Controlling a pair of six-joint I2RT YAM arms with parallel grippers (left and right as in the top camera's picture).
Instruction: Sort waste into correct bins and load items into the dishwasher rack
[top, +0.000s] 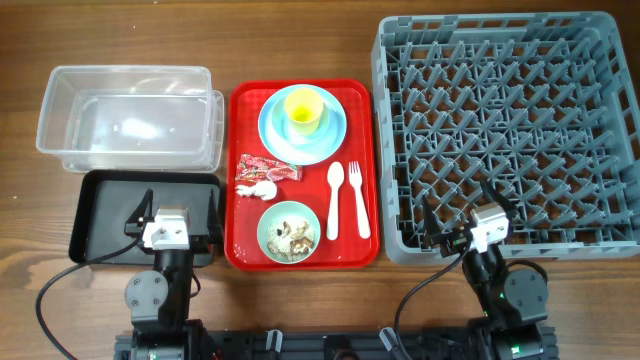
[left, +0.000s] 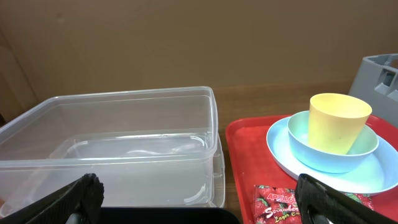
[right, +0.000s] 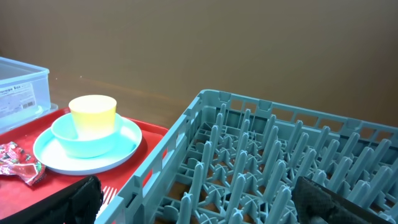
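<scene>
On the red tray, a yellow cup (top: 303, 110) stands in a light blue bowl on a plate. Below them lie a red-and-white wrapper (top: 266, 170), a white tissue (top: 258, 190), a white fork (top: 335, 198) and a spoon (top: 358, 200). A pale green bowl (top: 268, 232) holds crumbly scraps (top: 292, 236). The clear tub (top: 130, 120) and the black tray (top: 100, 215) sit to the left, the grey rack (top: 505, 130) to the right. My left gripper (top: 175, 208) hangs open over the black tray. My right gripper (top: 462, 212) is open over the rack's near-left corner.
The red tray (top: 245, 240) fills the gap between the bins and the rack. In the left wrist view the tub (left: 124, 143) is straight ahead and the wrapper (left: 280, 202) lies by my right finger. The rack's pegs (right: 249, 155) stand under the right gripper (right: 199, 196).
</scene>
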